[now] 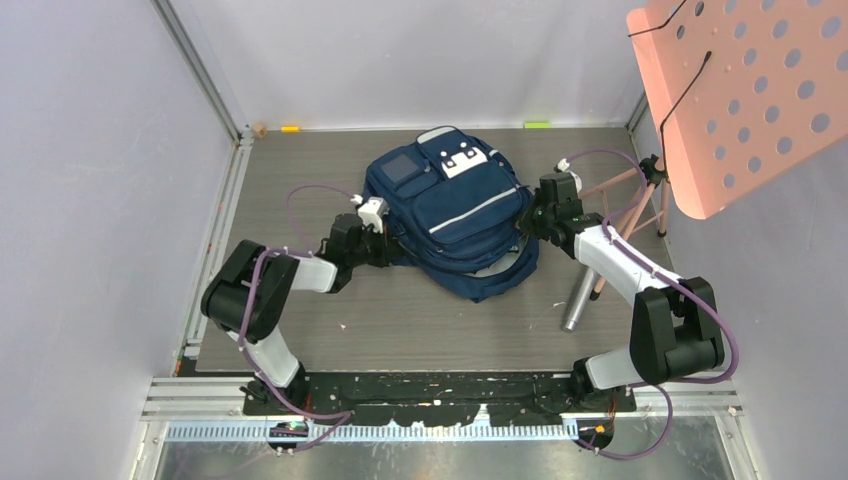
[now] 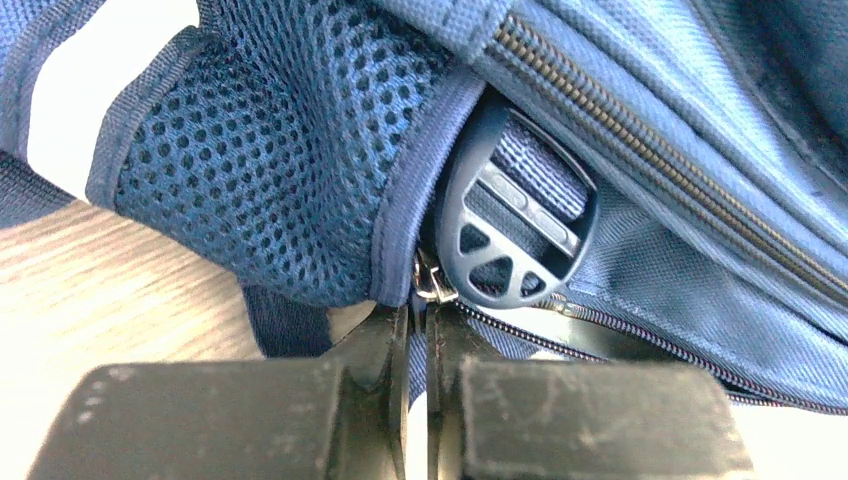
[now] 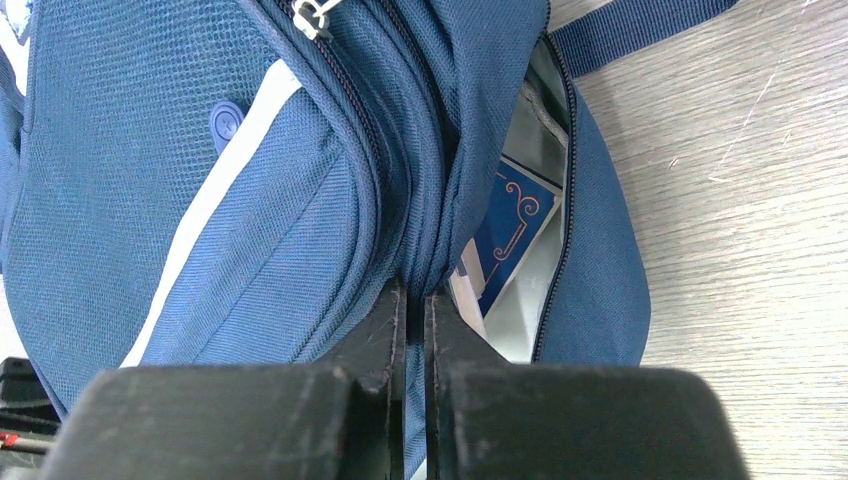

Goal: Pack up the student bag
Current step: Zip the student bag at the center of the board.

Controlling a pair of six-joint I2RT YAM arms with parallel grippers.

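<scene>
Navy student bag (image 1: 455, 215) lies diagonally, patched end far, left tool (image 2: 420, 312) and right tool (image 3: 417, 300) clamping its sides.

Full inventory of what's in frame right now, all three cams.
student bag: 1, navy with white stripes, lying mid-table, one compartment open
book: 1, blue patterned cover, inside the open compartment
buckle: 1, black, on a strap at the bag's side
metal cylinder: 1, silver, on the table beside the right arm
perforated board: 1, pink, upper right of the top view
edge markers: 2, yellow and green, table's far edge
table: 1, grey wood-grain
left gripper: 1, black, shut on the bag by a zipper pull
right gripper: 1, black, shut on the bag's opening edge
</scene>
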